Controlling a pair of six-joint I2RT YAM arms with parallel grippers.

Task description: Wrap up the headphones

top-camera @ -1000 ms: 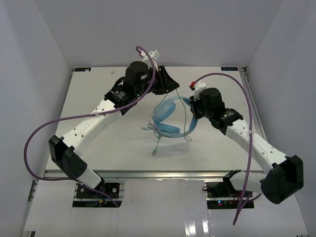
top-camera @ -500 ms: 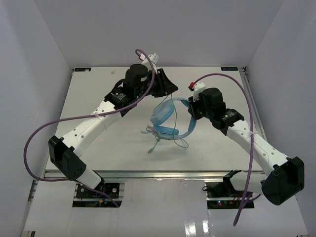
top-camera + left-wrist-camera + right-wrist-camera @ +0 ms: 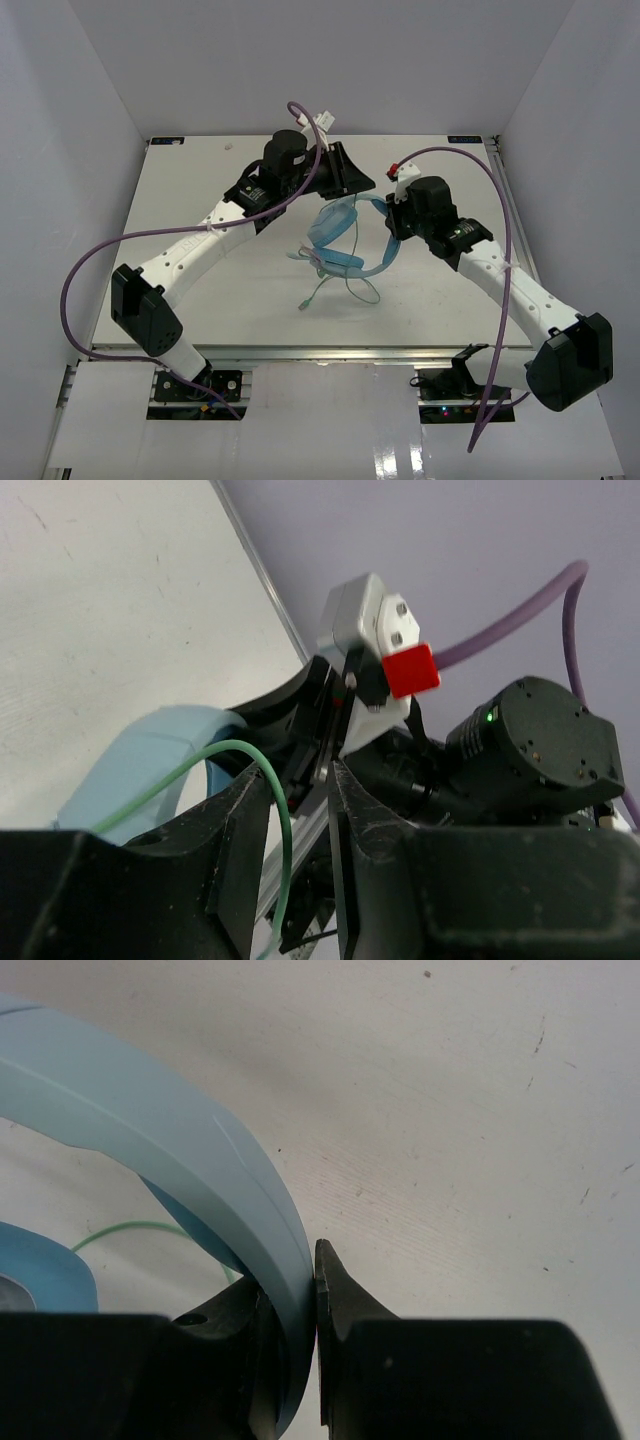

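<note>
The light blue headphones [image 3: 336,259] hang over the middle of the table, held by their headband [image 3: 150,1110]. My right gripper [image 3: 389,216] is shut on that headband; in the right wrist view the band is pinched between the right gripper's [image 3: 292,1270] jaws. My left gripper [image 3: 352,186] is just above and left of the headphones. In the left wrist view the left gripper's [image 3: 298,780] jaws stand apart, and the thin green cable [image 3: 285,820] runs through the gap along one finger. The cable loops below the headphones [image 3: 360,290] and its plug [image 3: 305,309] lies on the table.
The white table [image 3: 200,200] is walled at the back and on both sides. Purple arm cables [image 3: 100,270] arc beside each arm. The right arm's wrist with its red block [image 3: 410,670] is close in front of the left gripper.
My left gripper has moved a little right and closer to the right wrist. The headphones shifted slightly, and the cable loop and plug have moved left and down.
</note>
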